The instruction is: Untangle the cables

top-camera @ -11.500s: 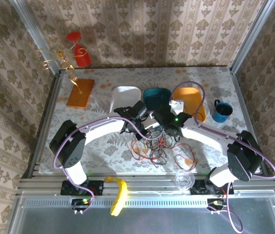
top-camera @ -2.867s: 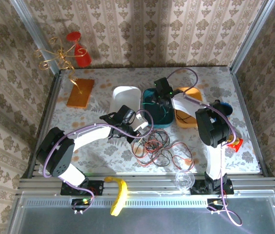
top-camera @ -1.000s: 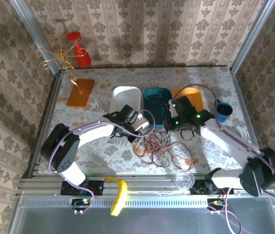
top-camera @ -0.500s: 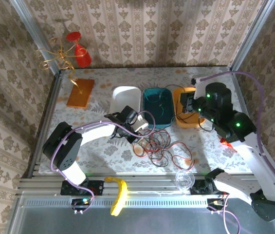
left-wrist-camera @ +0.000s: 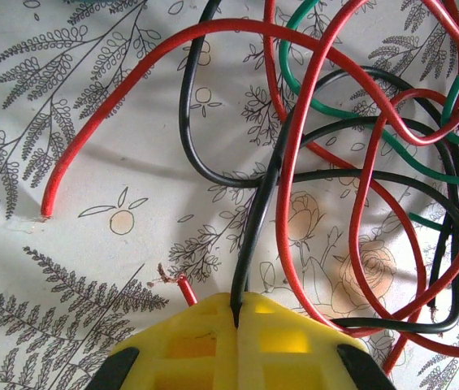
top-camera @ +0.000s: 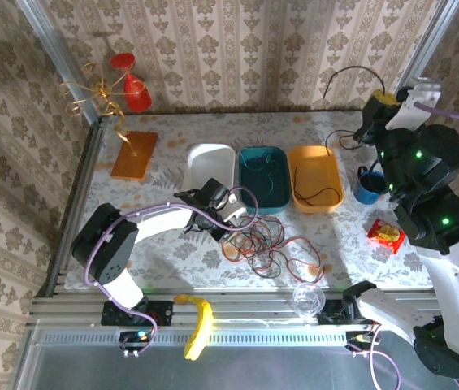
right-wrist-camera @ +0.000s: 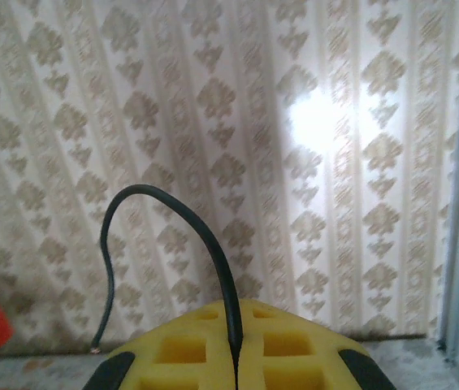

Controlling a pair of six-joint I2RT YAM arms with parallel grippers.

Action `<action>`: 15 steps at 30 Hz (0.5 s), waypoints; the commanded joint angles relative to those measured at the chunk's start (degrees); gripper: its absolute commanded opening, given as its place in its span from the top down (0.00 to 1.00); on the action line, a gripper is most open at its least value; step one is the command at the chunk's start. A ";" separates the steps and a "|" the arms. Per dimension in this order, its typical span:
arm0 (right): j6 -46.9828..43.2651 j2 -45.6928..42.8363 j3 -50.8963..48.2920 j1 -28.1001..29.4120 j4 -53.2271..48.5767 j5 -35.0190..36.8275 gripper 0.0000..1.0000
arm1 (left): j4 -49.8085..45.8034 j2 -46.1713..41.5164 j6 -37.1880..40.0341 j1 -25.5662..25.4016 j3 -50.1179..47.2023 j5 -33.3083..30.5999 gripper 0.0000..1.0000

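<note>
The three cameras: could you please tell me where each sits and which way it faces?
Top external: above and behind, looking down at the table; left arm and right arm show.
Left wrist: looks down at the tangle; left pincer shut on a black cable.
Right wrist: faces the wall; right pincer shut on a raised black cable.
Top and left wrist share the tangle.

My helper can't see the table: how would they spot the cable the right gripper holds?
Find the orange tray, rightmost of its row. Up and right of it, the raised right gripper pinches a black cable. It alone arcs through the air, clear of the tangle.
</note>
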 commanded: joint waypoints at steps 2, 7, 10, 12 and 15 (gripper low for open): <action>-0.13 5.80 -1.78 -5.51 0.47 1.18 1.00 | 0.08 0.45 -0.13 0.34 -0.21 -0.20 1.00; 4.52 11.19 -11.22 -11.03 5.62 -1.77 1.00 | -0.23 0.56 0.09 0.20 0.90 -0.02 1.00; 6.02 13.94 -14.73 -11.27 8.04 -1.99 1.00 | -0.76 0.43 0.14 0.20 1.24 -0.20 1.00; 7.23 15.33 -16.34 -11.32 9.07 -2.83 1.00 | -0.94 0.42 0.27 0.19 1.32 -0.22 1.00; 8.98 17.46 -18.82 -11.36 9.32 -2.88 1.00 | -0.74 0.27 0.03 0.19 1.09 -0.11 1.00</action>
